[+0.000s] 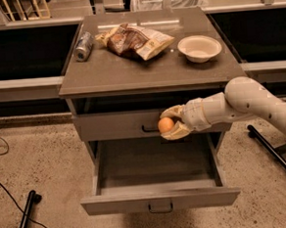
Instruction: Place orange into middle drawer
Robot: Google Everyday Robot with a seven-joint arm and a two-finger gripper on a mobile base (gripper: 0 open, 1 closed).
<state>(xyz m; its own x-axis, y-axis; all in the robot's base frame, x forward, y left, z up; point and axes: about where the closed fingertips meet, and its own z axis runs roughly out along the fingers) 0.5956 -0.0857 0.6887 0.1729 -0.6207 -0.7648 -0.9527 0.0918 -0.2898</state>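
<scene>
My gripper (170, 124) is shut on the orange (166, 125), a small round orange-yellow fruit. It holds the fruit in the air in front of the upper drawer front with the black loop handle (149, 129), just above the back of the open middle drawer (156, 169). That drawer is pulled out wide, its grey inside is bare, and its front panel has a small central handle (160, 208). The white arm (250, 101) reaches in from the right.
On the cabinet top (105, 72) lie a silver can (83, 46), a crumpled snack bag (135, 40) and a white bowl (199, 48). A black stand leg (273, 156) is on the floor at the right, another (25, 217) at lower left with cables.
</scene>
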